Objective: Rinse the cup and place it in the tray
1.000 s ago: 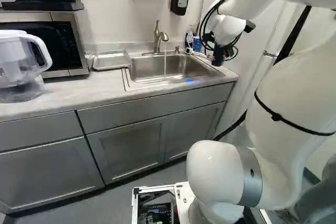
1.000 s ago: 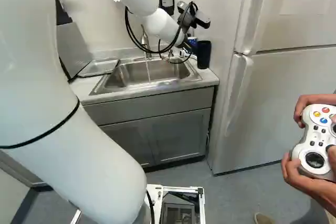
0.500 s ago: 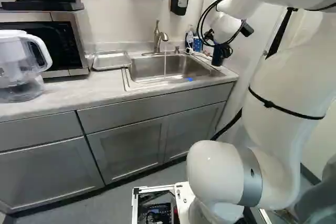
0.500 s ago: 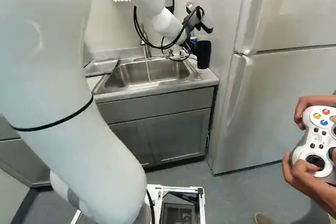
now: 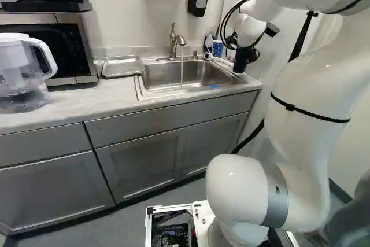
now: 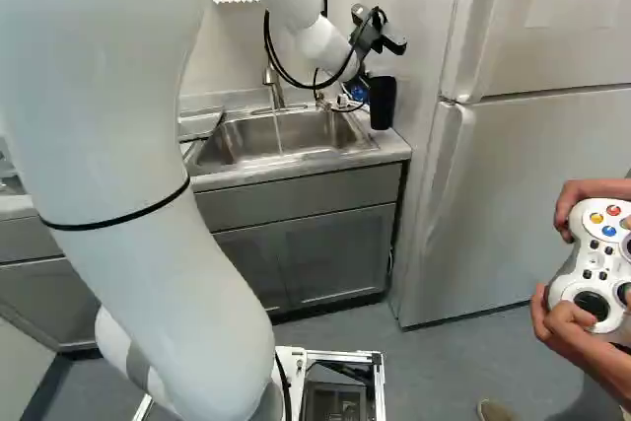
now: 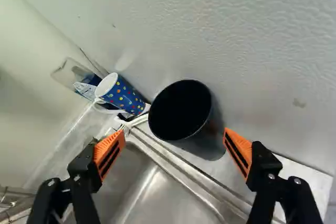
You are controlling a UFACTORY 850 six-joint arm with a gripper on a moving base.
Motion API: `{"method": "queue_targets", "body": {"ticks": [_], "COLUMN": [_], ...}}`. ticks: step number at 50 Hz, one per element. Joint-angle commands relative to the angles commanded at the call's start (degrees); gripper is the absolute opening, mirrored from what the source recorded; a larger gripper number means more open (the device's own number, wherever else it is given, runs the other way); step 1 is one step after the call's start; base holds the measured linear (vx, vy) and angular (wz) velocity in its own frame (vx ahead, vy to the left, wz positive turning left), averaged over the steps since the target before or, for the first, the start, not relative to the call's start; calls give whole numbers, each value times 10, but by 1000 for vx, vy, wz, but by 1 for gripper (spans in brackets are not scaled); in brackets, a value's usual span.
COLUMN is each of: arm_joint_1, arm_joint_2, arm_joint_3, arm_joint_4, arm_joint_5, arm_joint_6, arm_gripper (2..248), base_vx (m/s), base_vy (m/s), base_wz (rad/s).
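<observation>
Two orange pads point(image 7: 109, 153) stand wide apart on the gripper point(image 6: 367, 74), nothing pinched between them, and here's the dark cup point(image 7: 181, 109), upright just ahead of the gap! It sits off-centre, its side right by one pad, well away from the other; whether that near side touches, I can't tell. Tight quarters here: the cup is on a narrow strip of counter point(image 7: 307, 179), a pale upright surface point(image 7: 252, 51) close on one side, the sink point(image 7: 173, 166) rim on the other. Blue spotted cup point(image 7: 122, 97) near it, farther back. The roomier side is over the basin, where water point(image 5: 181, 74) runs from the faucet point(image 5: 173, 41); across the sink lies the tray point(image 5: 123, 66).
</observation>
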Motion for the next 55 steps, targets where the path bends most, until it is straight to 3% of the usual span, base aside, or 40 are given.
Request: {"method": "queue_targets", "body": {"ticks": [33,55], "arm_joint_1": [0,0], "arm_joint_2": [0,0], "arm_joint_3": [0,0], "arm_joint_4": [0,7], "arm_joint_5": [0,0], "arm_joint_6": [-198,-198], "arm_gripper": [247,247], "base_vx": [0,0], "base_vy": [0,0], "base_wz": [0,0]}}
